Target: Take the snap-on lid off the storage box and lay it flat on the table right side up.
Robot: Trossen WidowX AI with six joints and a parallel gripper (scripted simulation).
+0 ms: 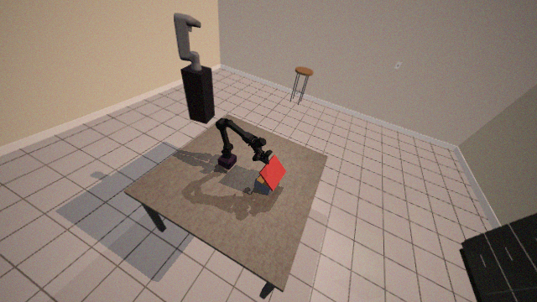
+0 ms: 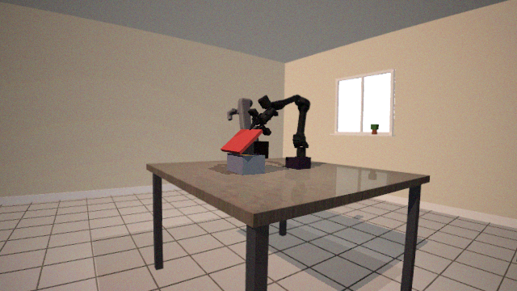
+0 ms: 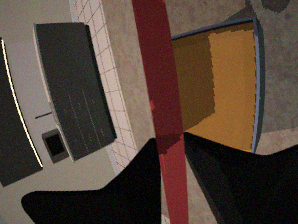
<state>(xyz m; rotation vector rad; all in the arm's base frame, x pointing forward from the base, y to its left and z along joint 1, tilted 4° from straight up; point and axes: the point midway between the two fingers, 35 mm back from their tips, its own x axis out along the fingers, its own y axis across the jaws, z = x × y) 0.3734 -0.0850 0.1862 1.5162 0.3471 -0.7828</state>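
The red lid [image 1: 273, 172] [image 2: 242, 141] [image 3: 159, 75] is tilted steeply above the storage box, its upper edge toward the arm. My gripper [image 1: 268, 160] [image 3: 169, 141] is shut on the lid near that upper edge. The blue-grey storage box [image 1: 263, 187] [image 2: 246, 164] [image 3: 258, 85] stands upright on the table, open at the top, with an orange interior. The lid's lower edge is over the far side of the box; whether it touches the rim I cannot tell.
The table [image 1: 201, 218] [image 2: 291, 194] carries the box and the arm's dark base [image 1: 227, 161] [image 2: 298, 162]. Off the table stand a grey arm on a black pedestal [image 1: 199, 94], a stool [image 1: 304, 71] and a dark cabinet [image 1: 503, 260] [image 3: 72, 85].
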